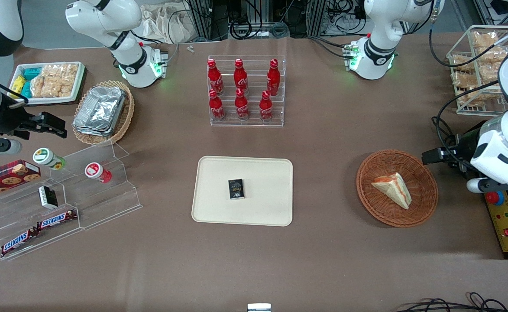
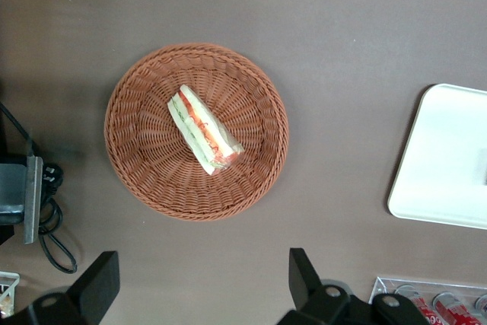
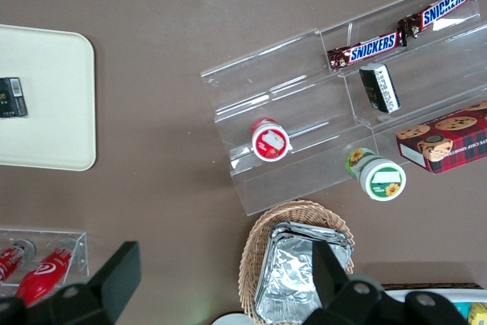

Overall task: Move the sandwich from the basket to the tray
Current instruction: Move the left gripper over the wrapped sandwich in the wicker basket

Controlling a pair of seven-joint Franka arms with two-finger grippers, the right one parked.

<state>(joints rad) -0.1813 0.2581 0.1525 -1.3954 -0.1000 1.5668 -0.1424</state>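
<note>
The sandwich [image 1: 393, 188] [image 2: 204, 130], a pale bread wedge with red and green filling along its edge, lies in the round reddish-brown wicker basket [image 1: 368, 195] [image 2: 137, 165]. The cream tray [image 1: 262, 212] [image 2: 449, 188] sits at the table's middle with a small black box [image 1: 236, 189] on it. My gripper [image 1: 430, 156] [image 2: 202, 288] hangs above the table beside the basket's rim, toward the working arm's end. Its fingers [image 2: 303, 273] are open and wide apart, with only bare table between them.
A clear rack of red cola bottles [image 1: 246, 92] stands farther from the front camera than the tray. A wire rack of snack bags [image 1: 479, 65] and a yellow control box [image 1: 507, 225] are at the working arm's end. The parked arm's end holds acrylic shelves [image 1: 63, 203] and a tan basket of foil containers [image 1: 102, 110].
</note>
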